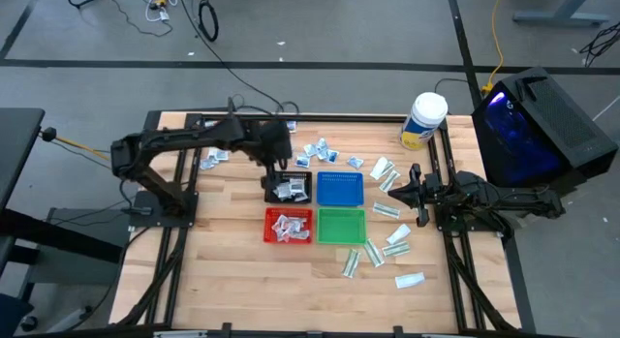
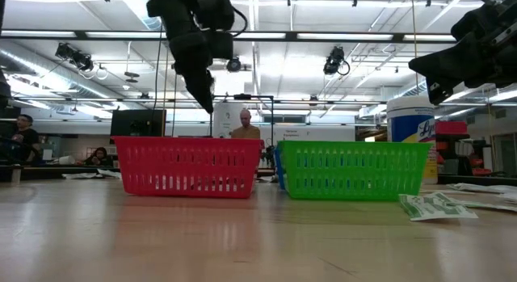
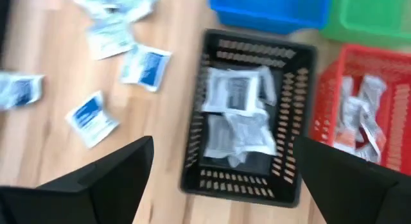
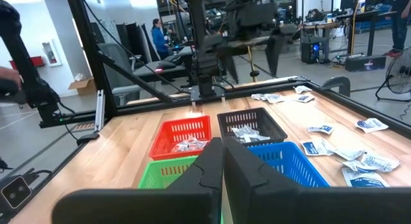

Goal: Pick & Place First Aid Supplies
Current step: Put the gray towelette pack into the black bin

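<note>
The left gripper (image 1: pixel 282 176) hangs with fingers spread wide and empty directly above the black mesh tray (image 3: pixel 292 115), where crinkled white packets (image 3: pixel 237 115) lie below it. More squarish blue-printed packets (image 3: pixel 147 66) scatter the wooden tabletop (image 1: pixel 223 261) just beside the gripper. The right gripper (image 1: pixel 415 188), fingers pressed together, waits beside narrow green-and-white packets (image 1: pixel 386 210).

Low view: black tray (image 1: pixel 290 187) hidden behind red tray (image 2: pixel 187 165) | packets' (image 3: pixel 236 115) print blurred | jar (image 2: pixel 414 124) partly hidden by green tray (image 2: pixel 352 169)
</note>
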`<action>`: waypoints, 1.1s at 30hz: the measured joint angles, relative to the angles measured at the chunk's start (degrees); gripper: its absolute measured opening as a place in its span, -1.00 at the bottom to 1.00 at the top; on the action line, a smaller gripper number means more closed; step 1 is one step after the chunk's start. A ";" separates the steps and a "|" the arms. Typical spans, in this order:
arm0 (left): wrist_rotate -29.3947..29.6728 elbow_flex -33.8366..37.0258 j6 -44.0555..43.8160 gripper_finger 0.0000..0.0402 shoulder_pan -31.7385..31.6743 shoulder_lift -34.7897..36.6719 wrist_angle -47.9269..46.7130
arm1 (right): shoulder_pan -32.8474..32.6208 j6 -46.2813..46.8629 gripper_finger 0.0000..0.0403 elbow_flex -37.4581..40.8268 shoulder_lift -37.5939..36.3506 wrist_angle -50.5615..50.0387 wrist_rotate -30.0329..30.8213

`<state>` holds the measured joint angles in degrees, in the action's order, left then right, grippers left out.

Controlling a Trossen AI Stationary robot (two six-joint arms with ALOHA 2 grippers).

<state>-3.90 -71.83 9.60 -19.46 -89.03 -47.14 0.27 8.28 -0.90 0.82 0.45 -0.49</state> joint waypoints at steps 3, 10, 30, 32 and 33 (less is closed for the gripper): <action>0.11 0.00 -1.45 0.91 -3.14 1.08 -1.80 | 0.01 0.00 -0.91 0.00 0.00 0.00 0.01; 0.42 -0.02 -1.62 0.91 -10.94 1.41 -4.22 | 0.00 0.01 -0.91 -0.01 0.00 0.00 0.02; 13.21 6.61 -1.55 0.91 -23.96 -0.20 -6.49 | 0.00 0.00 -0.91 0.01 0.00 0.00 0.02; 12.54 7.68 -1.55 0.91 -25.09 -0.25 -7.06 | 0.00 -0.01 -0.91 0.01 0.00 0.00 0.00; 11.78 7.79 -1.54 0.91 -25.68 -0.64 -7.68 | 0.02 0.01 -0.91 0.01 0.00 0.00 0.02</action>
<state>7.88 -64.04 8.07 -45.14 -89.67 -54.82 0.29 8.29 -0.89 0.82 0.45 -0.47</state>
